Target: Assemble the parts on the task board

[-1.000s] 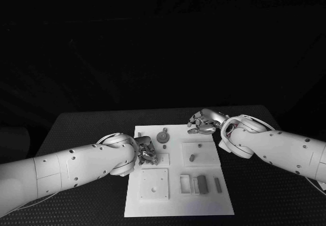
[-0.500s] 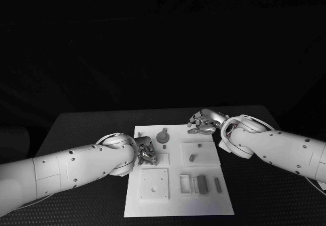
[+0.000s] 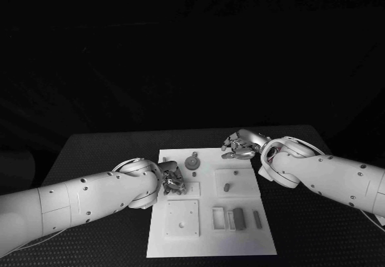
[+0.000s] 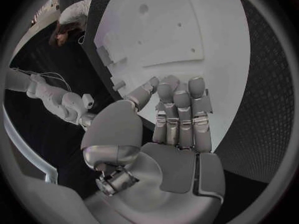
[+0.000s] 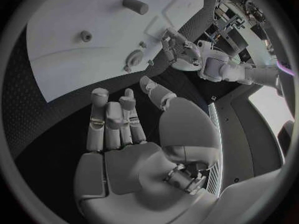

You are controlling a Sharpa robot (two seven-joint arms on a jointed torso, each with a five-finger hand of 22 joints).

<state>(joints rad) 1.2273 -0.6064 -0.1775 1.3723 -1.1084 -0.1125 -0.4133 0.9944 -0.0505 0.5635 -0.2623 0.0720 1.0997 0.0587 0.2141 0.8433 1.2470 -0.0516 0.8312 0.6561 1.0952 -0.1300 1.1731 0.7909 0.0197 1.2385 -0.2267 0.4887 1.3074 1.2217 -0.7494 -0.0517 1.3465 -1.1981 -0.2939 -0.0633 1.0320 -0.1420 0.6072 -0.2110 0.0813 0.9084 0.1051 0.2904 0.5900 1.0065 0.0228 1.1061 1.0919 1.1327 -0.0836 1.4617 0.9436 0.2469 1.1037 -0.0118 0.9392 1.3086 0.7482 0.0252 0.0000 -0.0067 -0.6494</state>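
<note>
1. Before me stands the black table (image 3: 104, 150), its top finely textured.
2. The white task board (image 3: 210, 233) lies flat on its middle, long side running away from me.
3. Dark table top shows on both sides of the board.

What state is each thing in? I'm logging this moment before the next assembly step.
White flat task board: lying flat on the black table.
Round grey part: lying on the board, untouched.
Grey rectangular block: on the board, untouched.
Left silver hand: over the board's left edge, fingers curled, holds nothing.
Right silver hand: by the board's far corner, fingers apart, holds nothing.
</note>
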